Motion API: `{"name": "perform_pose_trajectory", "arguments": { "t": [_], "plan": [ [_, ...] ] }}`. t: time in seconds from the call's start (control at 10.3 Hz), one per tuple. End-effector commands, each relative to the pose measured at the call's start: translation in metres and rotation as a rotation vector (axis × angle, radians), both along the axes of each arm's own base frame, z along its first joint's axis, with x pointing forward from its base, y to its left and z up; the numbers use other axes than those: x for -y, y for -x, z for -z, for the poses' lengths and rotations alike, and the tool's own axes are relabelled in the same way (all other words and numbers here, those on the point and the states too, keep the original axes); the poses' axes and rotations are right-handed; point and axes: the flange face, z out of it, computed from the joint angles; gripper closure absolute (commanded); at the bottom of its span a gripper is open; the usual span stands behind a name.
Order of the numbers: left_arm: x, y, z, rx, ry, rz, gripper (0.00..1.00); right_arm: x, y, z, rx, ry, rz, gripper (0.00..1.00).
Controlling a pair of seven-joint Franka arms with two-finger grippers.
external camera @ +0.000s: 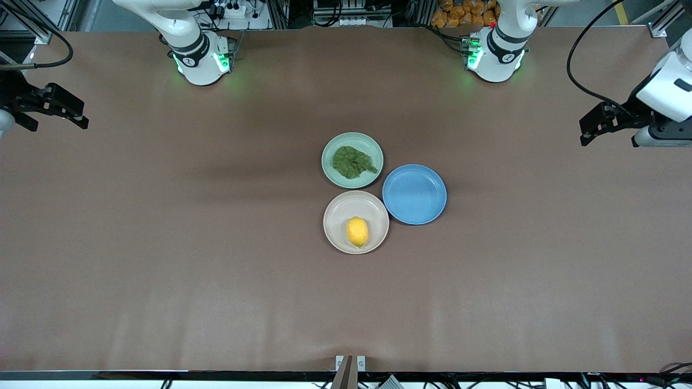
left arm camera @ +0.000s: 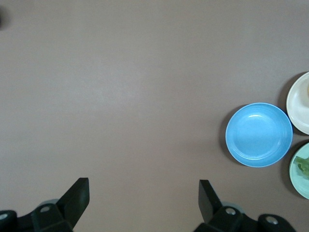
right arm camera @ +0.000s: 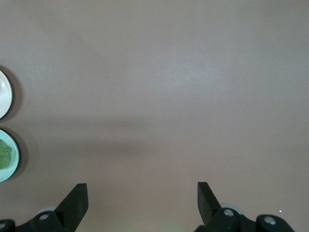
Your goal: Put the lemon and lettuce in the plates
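The lemon [external camera: 357, 232] lies in the beige-pink plate [external camera: 338, 211] at the table's middle. The lettuce [external camera: 353, 162] lies flat in the pale mint green plate [external camera: 333, 147], which sits farther from the front camera and touches the beige-pink one. My left gripper [external camera: 585, 131] is open and empty, held up over bare table at the left arm's end. My right gripper [external camera: 81, 116] is open and empty, held up over bare table at the right arm's end. The left wrist view shows an edge of the beige-pink plate [left arm camera: 298, 104] and of the mint plate [left arm camera: 295, 178] with lettuce [left arm camera: 303, 165]. Both plates' edges also show in the right wrist view.
An empty blue plate [external camera: 414, 194] sits beside both plates, toward the left arm's end, and shows in the left wrist view [left arm camera: 259, 135]. The brown table [external camera: 162, 243] spreads wide around the three plates.
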Motion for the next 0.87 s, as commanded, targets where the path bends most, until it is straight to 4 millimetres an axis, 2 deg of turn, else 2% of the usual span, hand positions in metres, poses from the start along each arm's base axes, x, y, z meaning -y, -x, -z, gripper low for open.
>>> {"name": "perform_pose_trajectory", "arguments": {
  "t": [0.0, 0.1, 0.29, 0.78],
  "plan": [
    [0.020, -0.001, -0.023, -0.034, 0.018, 0.045, 0.00, 0.001, 0.010, -0.005, 0.004, -0.008, -0.008, 0.00],
    [0.024, -0.002, -0.032, -0.026, 0.047, 0.049, 0.00, 0.001, 0.010, -0.005, 0.004, -0.008, -0.008, 0.00],
    [0.022, -0.001, -0.034, -0.028, 0.089, 0.034, 0.00, 0.001, 0.010, -0.007, 0.009, -0.008, -0.010, 0.00],
    [0.018, -0.007, -0.038, 0.029, 0.023, 0.031, 0.00, 0.000, 0.010, -0.007, 0.009, -0.011, -0.005, 0.00]
  ]
}}
